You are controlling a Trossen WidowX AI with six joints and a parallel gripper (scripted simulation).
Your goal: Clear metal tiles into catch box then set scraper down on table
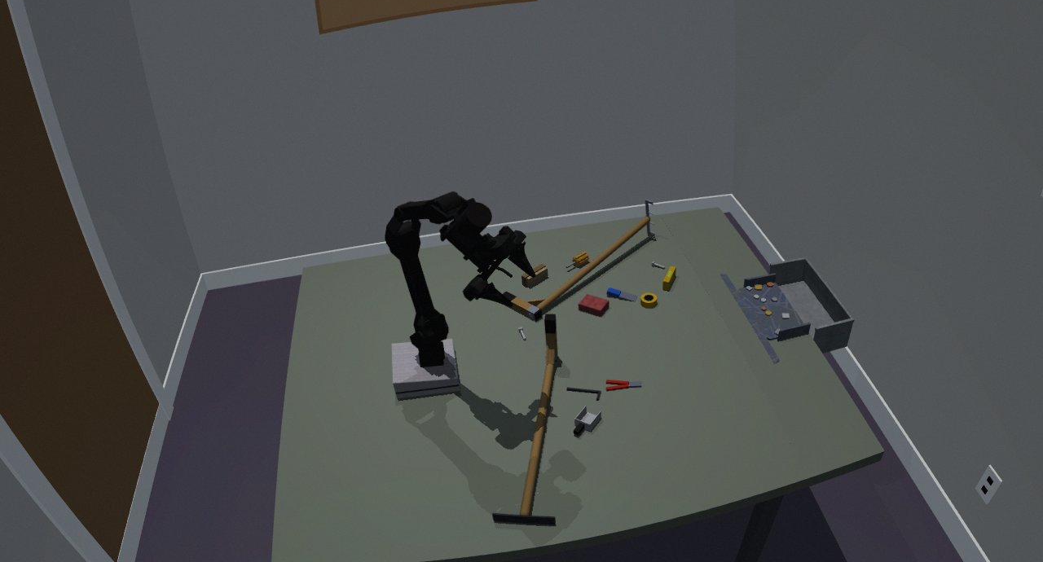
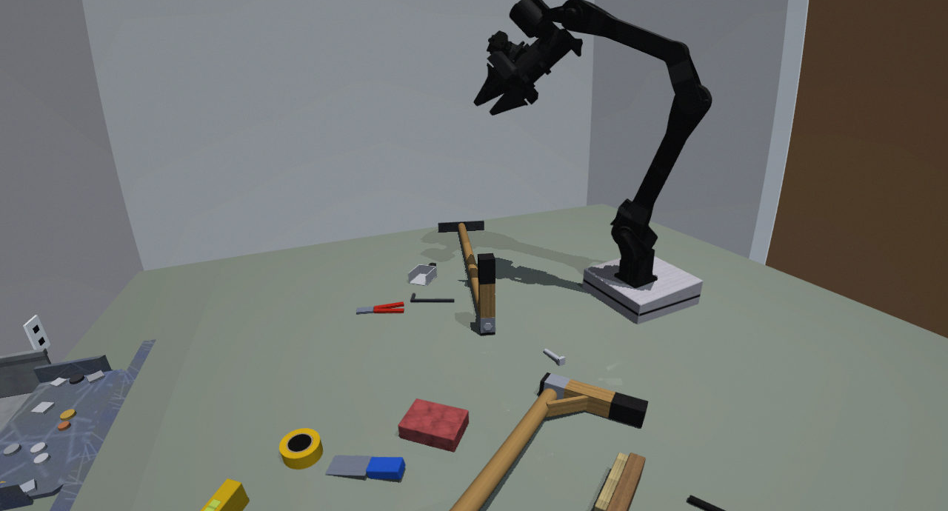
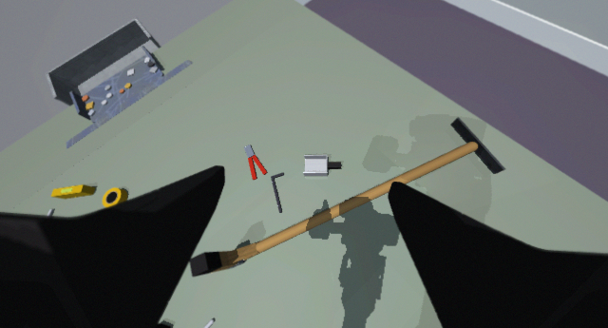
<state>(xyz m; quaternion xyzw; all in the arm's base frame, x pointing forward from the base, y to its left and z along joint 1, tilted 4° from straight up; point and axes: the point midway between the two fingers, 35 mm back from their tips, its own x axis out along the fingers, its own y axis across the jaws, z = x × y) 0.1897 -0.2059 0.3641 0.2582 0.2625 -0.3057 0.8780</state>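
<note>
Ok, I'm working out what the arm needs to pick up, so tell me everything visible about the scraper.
The scraper has a long, round, wood-look shaft, a flat black crossbar at one end and, at the other, a black-tipped wooden grip with a grey fitting, seemingly angled upward. It rests on the table, partly shadowed, untouched by the open tool.

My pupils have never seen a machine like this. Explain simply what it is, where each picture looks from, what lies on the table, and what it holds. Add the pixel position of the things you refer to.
This is one jointed robot arm. The top picture looks down from high up; the exterior one looks across the table towards the arm; the wrist one looks out past its two black fingers.

On the table lie two long wooden-handled tools, one the scraper with a flat black blade (image 1: 523, 520) (image 2: 461, 226) (image 3: 477, 145), plus red-handled pliers (image 1: 622, 384) (image 2: 381, 307) (image 3: 256, 162) and other small things. Tiles sit on the steel plate. The fingers are open, holding nothing.
</note>
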